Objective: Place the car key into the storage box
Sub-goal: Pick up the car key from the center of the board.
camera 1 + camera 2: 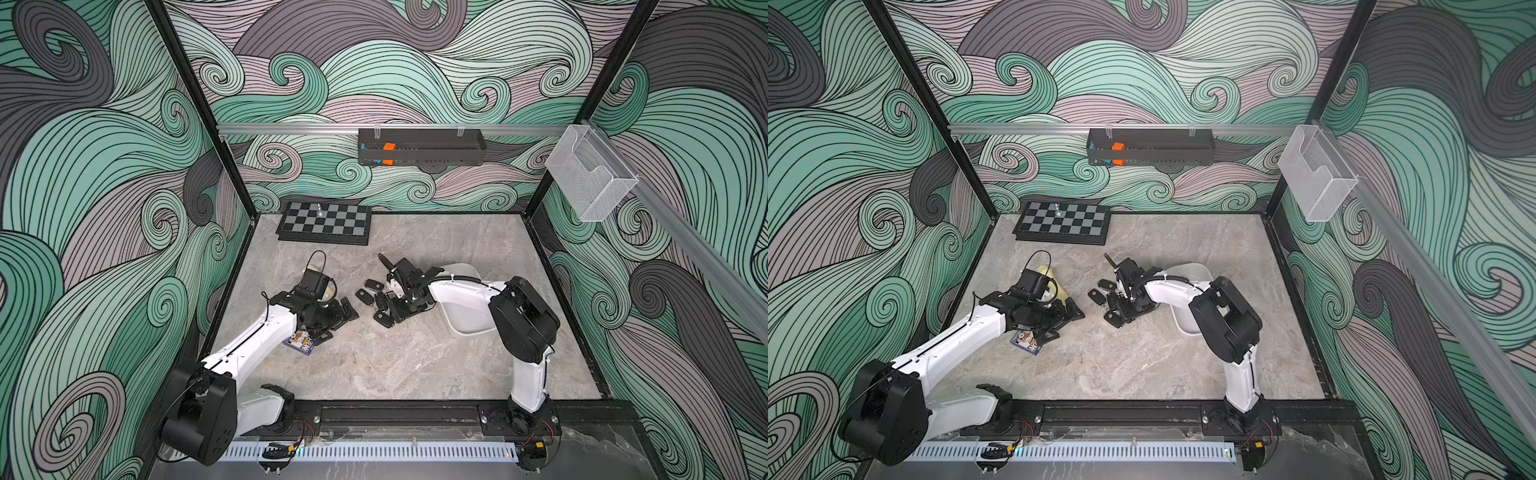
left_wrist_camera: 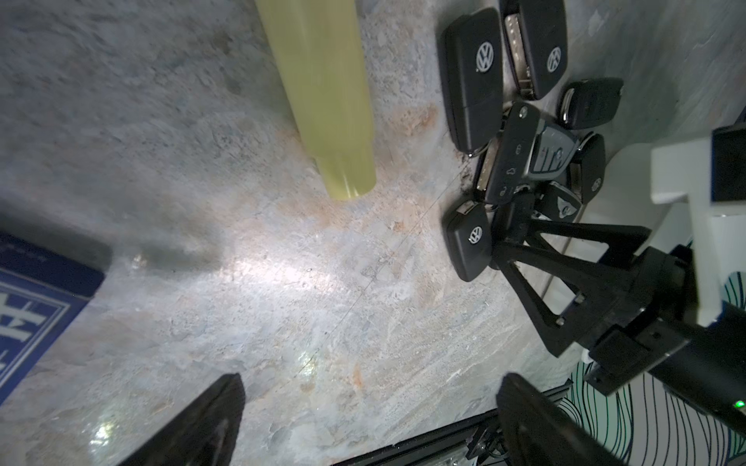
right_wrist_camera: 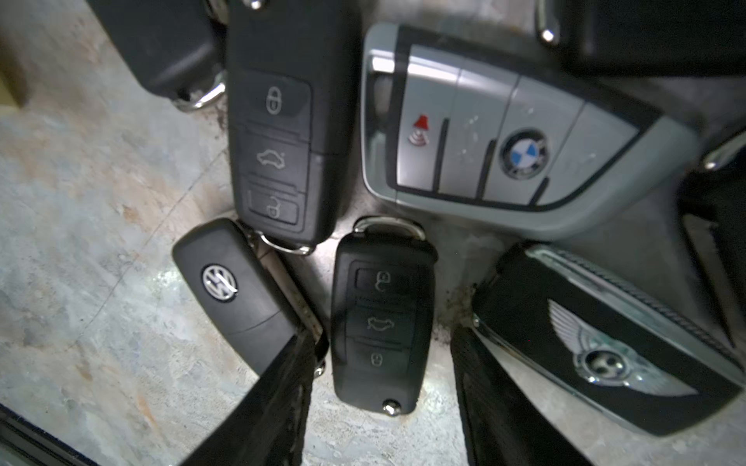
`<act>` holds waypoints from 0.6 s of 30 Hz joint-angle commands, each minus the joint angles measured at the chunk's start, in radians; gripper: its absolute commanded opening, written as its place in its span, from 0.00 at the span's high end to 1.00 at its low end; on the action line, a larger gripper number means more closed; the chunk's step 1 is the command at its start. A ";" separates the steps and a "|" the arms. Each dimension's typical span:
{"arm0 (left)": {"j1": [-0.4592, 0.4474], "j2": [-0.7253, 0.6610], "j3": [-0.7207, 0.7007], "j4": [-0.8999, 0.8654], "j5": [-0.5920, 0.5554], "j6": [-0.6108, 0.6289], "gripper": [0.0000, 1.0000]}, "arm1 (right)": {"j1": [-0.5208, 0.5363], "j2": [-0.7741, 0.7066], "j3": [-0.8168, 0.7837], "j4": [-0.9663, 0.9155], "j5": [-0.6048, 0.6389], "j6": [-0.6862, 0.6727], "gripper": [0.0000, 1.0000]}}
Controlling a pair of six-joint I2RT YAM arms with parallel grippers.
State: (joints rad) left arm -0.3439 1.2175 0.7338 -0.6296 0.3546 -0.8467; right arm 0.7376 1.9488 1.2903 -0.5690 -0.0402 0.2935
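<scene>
Right wrist: logos BMW (image 3: 524,154), Bentley (image 3: 603,361), VW (image 3: 219,282); right tool (image 3: 381,337) released astride car key (image 3: 383,314), left tool (image 2: 369,383) released.

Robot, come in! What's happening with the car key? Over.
Left gripper open. Right gripper open astride small black key. Storage box under right arm. VW key, winged-logo key crowd the key.

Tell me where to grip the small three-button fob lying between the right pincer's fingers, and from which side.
Grip the small fob across its two long sides at mid-body, coming straight down. It lies flat on the table, buttons up, and its narrow body fits inside the open right pincer, which straddles it. Watch the VW-badged fob, which lies close by one finger.
</scene>
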 commanded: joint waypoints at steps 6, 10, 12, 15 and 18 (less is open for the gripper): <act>-0.005 -0.023 0.003 -0.033 -0.022 0.008 0.01 | 0.022 0.039 0.025 -0.047 0.108 -0.002 0.50; -0.004 -0.026 0.007 -0.039 -0.022 0.008 0.01 | 0.032 0.060 0.034 -0.059 0.142 -0.012 0.51; -0.005 -0.029 0.009 -0.040 -0.022 0.008 0.01 | 0.040 0.068 0.035 -0.063 0.158 -0.017 0.51; -0.004 -0.034 0.009 -0.044 -0.023 0.008 0.01 | 0.049 0.071 0.031 -0.063 0.182 -0.022 0.57; -0.005 -0.037 0.009 -0.047 -0.023 0.009 0.01 | 0.052 0.071 0.029 -0.063 0.187 -0.027 0.63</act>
State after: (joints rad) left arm -0.3439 1.2045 0.7338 -0.6437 0.3466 -0.8467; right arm 0.7830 1.9862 1.3235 -0.6033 0.1200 0.2710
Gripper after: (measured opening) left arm 0.986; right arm 0.378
